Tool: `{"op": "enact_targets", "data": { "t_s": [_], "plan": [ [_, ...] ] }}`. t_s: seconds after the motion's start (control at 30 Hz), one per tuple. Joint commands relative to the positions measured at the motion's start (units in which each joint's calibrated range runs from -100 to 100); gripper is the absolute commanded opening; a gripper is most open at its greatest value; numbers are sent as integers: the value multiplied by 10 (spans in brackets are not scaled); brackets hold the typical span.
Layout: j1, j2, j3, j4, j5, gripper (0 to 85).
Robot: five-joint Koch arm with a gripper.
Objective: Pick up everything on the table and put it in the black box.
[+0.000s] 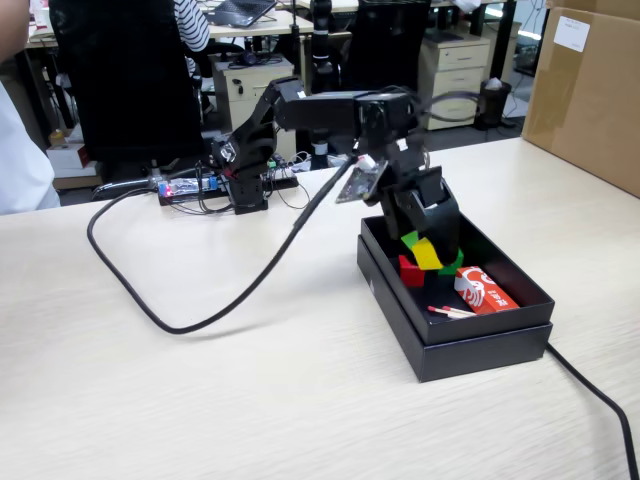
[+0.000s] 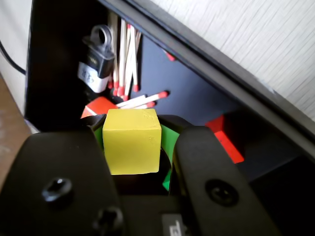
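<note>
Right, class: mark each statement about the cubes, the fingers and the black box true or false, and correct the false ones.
1. The yellow cube sits between the gripper fingers. True.
2. The black box is empty. False: cubes, red-tipped sticks and a printed packet are inside.
3. The red cube is inside the box. True.
4. The green cube lies on the table outside the box. False: it is inside, beside the yellow one.
</note>
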Motion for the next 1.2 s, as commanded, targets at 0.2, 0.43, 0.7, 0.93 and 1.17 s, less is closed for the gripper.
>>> {"op": "enact_targets", "data": {
  "t_s": [0.2,0.43,0.7,0.93,1.17],
  "plan": [
    [17,45,37,-38,20,11],
    [17,60,11,-70,22,286],
    [17,-26,3,-70,25,418],
    [8,-268,-16,-69,28,477],
    [-36,-555,-121,-69,26,477]
  ]
}}
